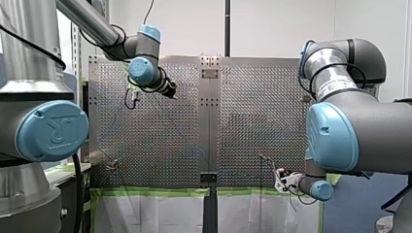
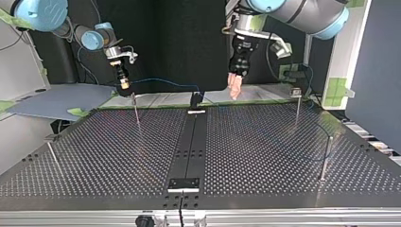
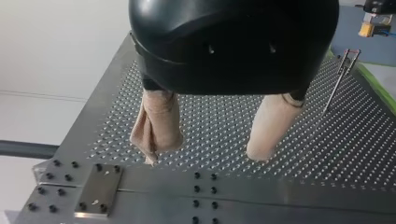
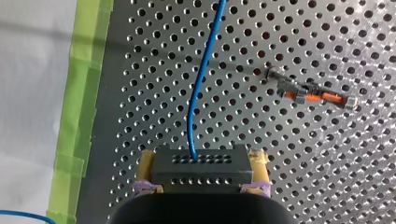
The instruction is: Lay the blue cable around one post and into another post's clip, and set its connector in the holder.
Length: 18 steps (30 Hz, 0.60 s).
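Front view: my left end effector point(image 1: 173, 92) hangs over the tabletop point(image 1: 252, 126), left of its centre strip point(image 1: 210, 121). My right end effector point(image 1: 281, 178) is right of the strip.

Top view: the blue cable point(image 2: 161, 81) runs from my right end effector toward the strip's far end.

Left wrist view: my left end effector is spread wide and empty, just beside the strip.

Right wrist view: my right end effector clamps the connector point(image 4: 198, 165). The cable leads ahead, apart from a post point(image 4: 310, 95).

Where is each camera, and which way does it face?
Front: behind the arms, looking over the table; both arms show.
Top: across the table, facing back; left claw, right claw.
Left wrist: looks down its open claw at the table.
Right wrist: looks past its claw, shut on the connector.
Top and right wrist share the blue cable.
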### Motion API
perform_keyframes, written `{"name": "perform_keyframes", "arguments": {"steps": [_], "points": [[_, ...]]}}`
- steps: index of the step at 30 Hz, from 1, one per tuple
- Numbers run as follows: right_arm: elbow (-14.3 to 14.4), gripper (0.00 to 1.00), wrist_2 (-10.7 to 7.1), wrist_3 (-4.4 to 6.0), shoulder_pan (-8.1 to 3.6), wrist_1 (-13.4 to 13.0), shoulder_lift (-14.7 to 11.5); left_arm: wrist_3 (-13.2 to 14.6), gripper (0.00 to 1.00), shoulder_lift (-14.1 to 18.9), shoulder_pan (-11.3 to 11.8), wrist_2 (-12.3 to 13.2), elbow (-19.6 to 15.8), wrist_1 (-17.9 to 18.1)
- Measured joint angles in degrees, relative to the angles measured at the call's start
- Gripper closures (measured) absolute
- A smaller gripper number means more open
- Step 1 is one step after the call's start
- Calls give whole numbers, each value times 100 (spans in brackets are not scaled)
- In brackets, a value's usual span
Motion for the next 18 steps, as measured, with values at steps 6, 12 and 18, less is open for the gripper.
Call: {"name": "perform_keyframes", "arguments": {"steps": [6,12,18], "points": [[0,100,57,-4,-21,36,-1,-1,0,-286,-287,-286,-1,287],[0,100,72,1,-37,44,0,-15,0,-586,-586,-586,-3,585],[-23,100,73,38,-37,28,-1,-90,0,-862,-862,-861,-1,863]]}}
